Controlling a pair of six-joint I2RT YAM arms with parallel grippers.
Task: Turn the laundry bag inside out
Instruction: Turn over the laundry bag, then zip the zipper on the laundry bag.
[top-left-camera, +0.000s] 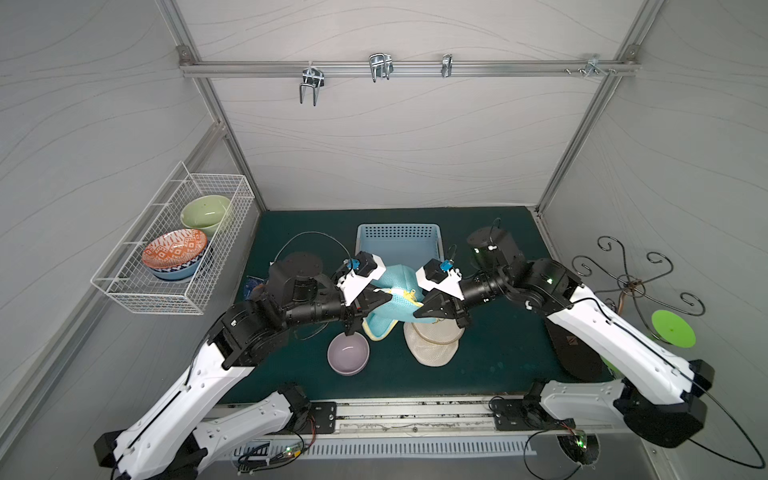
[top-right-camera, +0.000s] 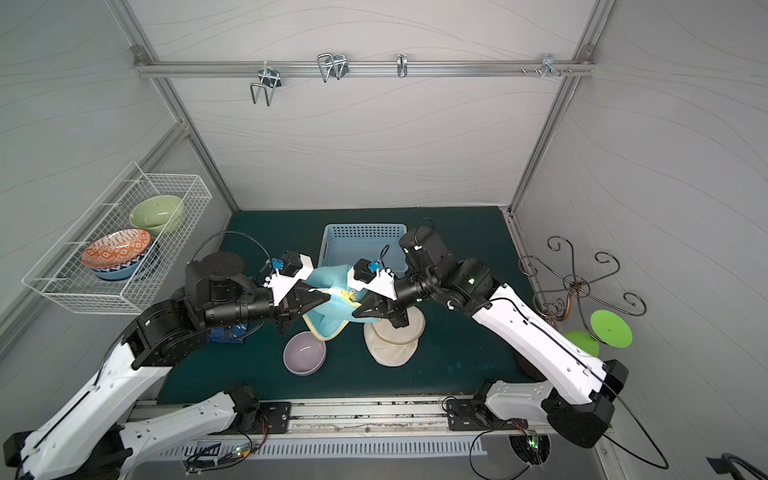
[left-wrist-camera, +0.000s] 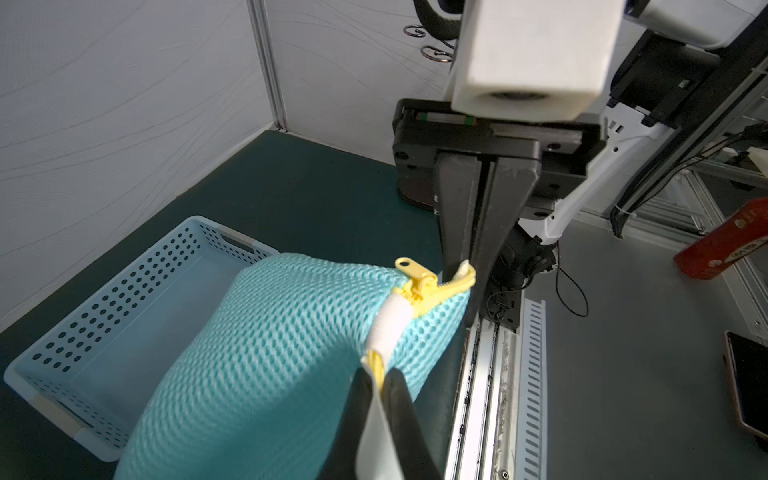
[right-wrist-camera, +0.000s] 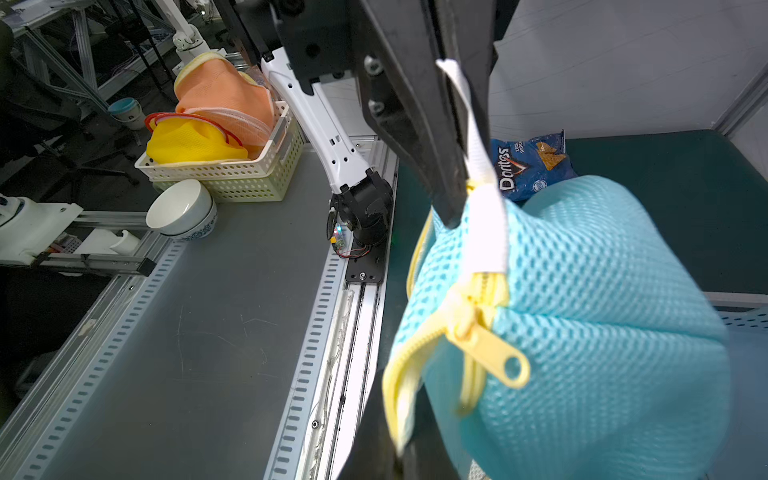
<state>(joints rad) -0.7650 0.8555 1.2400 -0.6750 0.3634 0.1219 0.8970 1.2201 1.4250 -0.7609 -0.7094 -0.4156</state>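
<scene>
Arm bases sit on the near rail (top-left-camera: 415, 413); both arms reach in twd centre of the green mat (top-left-camera: 498, 357). In both top views the left gripper (top-left-camera: 388, 297) (top-right-camera: 328, 296) and right gripper (top-left-camera: 418, 309) (top-right-camera: 355, 311) come almost tip to tip. Each is clamped on the teal laundry bag (top-left-camera: 392, 276) (top-right-camera: 328, 278) - bag hangs btwn them above the mat, just near of the blue basket (top-left-camera: 399, 245). Purple bowl (top-left-camera: 348, 354) lies near-left of it, white mesh bag (top-left-camera: 432, 347) near-right.

Left wrist: left gripper (left-wrist-camera: 376, 374) has jaws closed on the white tab (left-wrist-camera: 388, 324) at the zip end. Right gripper (left-wrist-camera: 465, 270) faces it, closed on yellow zip tape beside the zipper pull (left-wrist-camera: 409, 268).

Right wrist: right gripper (right-wrist-camera: 397, 432) pinches the yellow zip edge - blurred. Left gripper (right-wrist-camera: 453, 208) grips the white tab (right-wrist-camera: 478, 145). Doritos pkt (right-wrist-camera: 528, 166) lies on the mat beyond.
</scene>
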